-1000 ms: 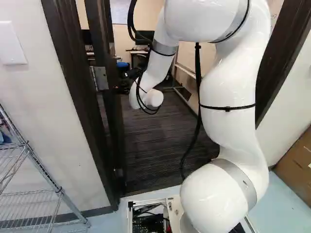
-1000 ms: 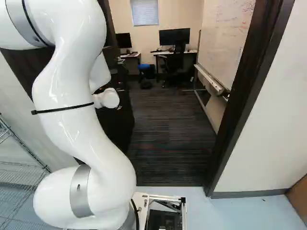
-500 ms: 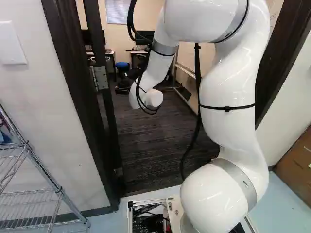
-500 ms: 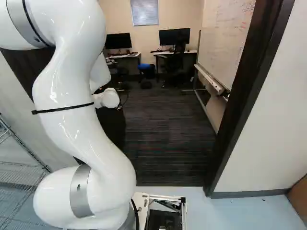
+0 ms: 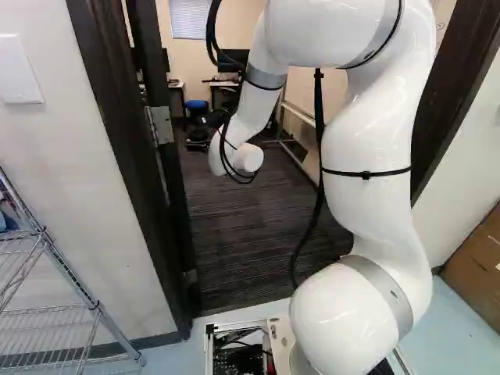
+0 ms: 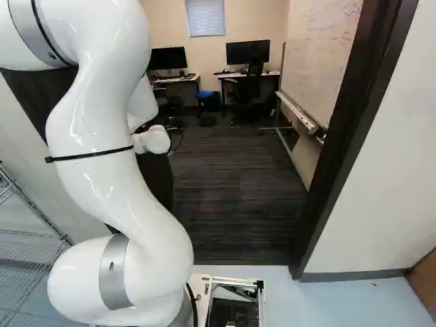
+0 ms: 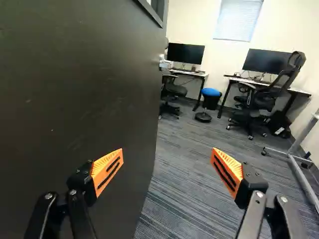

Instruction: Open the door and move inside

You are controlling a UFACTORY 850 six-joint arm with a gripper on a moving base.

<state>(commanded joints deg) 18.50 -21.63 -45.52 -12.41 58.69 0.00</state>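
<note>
"Inside the dark door frame [image 6: 349, 136], how is the door [image 7: 89, 74] standing?"

"It is hanging open into the room, filling the space beside the claw [image 7: 167, 152]. The claw is sitting wide, holding nothing. One finger is showing in front of the door, and the other is pointing over the carpet [image 7: 184, 199]."

"Is the door looking heavy?"

"It is looking big, stiff and maybe heavy, but the hinge [image 5: 161, 125] is bearing it. The flat face is giving nothing to pinch. For pulling, the shiny handle [image 7: 165, 63] is looking best; for pushing, the face near that edge."

"And next?"

"Probably the base [image 6: 201, 283] is needing to roll in, missing the frame."
</note>
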